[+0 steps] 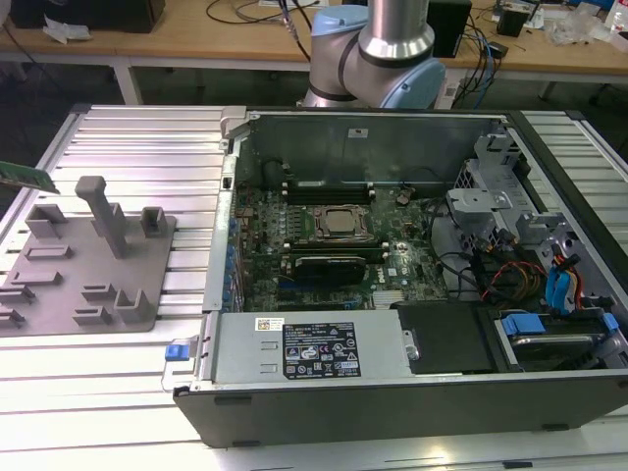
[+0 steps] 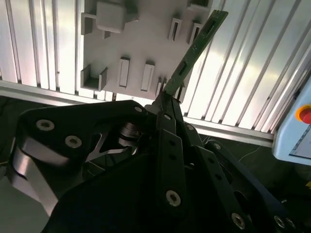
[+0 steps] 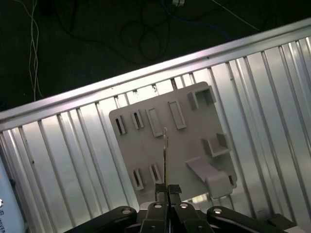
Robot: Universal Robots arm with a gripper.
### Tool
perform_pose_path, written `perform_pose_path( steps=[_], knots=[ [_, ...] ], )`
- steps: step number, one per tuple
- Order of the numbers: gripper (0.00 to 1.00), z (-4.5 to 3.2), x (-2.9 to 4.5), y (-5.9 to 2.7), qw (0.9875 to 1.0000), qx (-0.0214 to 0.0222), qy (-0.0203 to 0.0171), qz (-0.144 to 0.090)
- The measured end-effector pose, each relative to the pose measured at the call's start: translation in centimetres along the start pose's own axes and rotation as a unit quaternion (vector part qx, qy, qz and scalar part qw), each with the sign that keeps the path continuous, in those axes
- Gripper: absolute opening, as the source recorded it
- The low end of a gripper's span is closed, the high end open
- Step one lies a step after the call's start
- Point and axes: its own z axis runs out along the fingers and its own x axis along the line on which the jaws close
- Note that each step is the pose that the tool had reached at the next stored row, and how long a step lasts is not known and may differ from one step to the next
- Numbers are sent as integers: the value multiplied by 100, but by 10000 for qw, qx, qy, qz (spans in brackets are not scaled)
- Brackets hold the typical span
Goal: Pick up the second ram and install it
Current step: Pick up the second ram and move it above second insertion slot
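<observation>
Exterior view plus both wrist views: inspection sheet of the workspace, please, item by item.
Surface: ribbed metal table, bearing the tray and the case.
Job's things: ram held in the air near the grey tray; open case with its motherboard exposed.
Clutter: white scraps on the bench.
Jaws: shut on the middle of the ram.
Cables: red and black wires inside the case; a pale lead on the dark floor beyond the table edge.
Surroundings: wooden bench behind the arm's base.
</observation>
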Motion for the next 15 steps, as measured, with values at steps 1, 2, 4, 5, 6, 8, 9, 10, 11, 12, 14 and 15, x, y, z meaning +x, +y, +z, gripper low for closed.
perform_pose_path(
  steps=[1, 2, 4, 5, 6, 8, 9, 10, 11, 12, 14, 15],
  knots=[
    [9, 0, -12, -39, 10000, 0, 0, 3],
    [9, 1, -19, -59, 10000, 0, 0, 4],
    [9, 1, -21, -65, 10000, 0, -1, 5],
    [9, 1, -23, -72, 10000, 0, 0, 2],
    [9, 1, -37, -115, 10000, -1, 0, -27],
    [9, 4, -92, -290, 9999, -24, 6, -139],
    [9, 3, -108, -338, 9999, -31, 8, -164],
    [9, 4, -120, -376, 9998, -37, 10, -181],
    [9, 5, -139, -435, 9998, -45, 12, -207],
    [9, 5, -153, -477, 9997, -51, 14, -227],
    [9, 6, -181, -569, 9996, -64, 18, -266],
    [9, 6, -211, -658, 9995, -75, 21, -294]
  ],
)
